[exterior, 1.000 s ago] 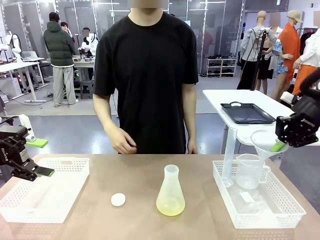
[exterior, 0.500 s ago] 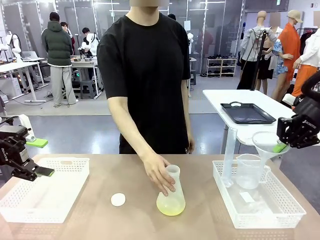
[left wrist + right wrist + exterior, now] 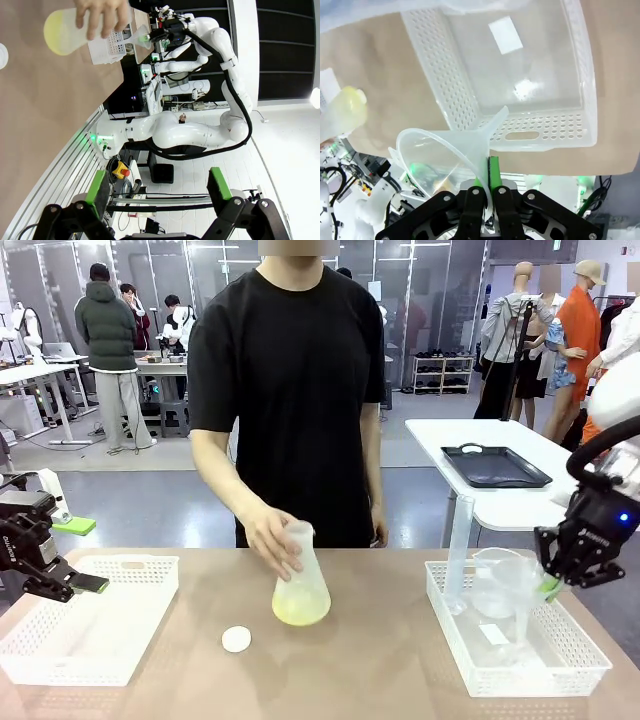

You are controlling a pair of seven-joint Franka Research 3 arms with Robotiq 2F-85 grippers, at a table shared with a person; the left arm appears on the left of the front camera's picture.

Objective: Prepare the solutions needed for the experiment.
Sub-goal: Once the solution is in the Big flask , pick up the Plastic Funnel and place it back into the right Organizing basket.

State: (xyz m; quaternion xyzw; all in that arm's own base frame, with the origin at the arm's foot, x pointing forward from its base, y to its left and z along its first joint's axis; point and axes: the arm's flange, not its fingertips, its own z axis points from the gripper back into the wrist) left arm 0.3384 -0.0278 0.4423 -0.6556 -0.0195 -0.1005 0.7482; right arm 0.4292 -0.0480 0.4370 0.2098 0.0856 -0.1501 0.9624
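The solutions are a little pale yellow liquid in a clear conical flask (image 3: 300, 592) (image 3: 62, 32) (image 3: 346, 107). A person's hand (image 3: 270, 535) grips the flask by its neck at mid-table and it leans slightly. A small white round stopper (image 3: 236, 639) lies on the table just to its left. My right gripper (image 3: 553, 583) (image 3: 485, 181) is shut on the rim of a clear plastic funnel (image 3: 512, 578) (image 3: 446, 153), held low over the right basket (image 3: 520, 672). My left gripper (image 3: 80, 555) (image 3: 157, 186) hovers open with nothing in it above the left basket (image 3: 95, 640).
The right basket (image 3: 470, 100) holds a tall graduated cylinder (image 3: 458, 548) and a clear beaker (image 3: 488, 590). The person stands at the far edge of the table. A side table with a black tray (image 3: 495, 466) stands behind on the right.
The person's hand took the flask by its neck and moved it left and up off the table. My right gripper came down with the funnel over the right basket. The left gripper stayed still.
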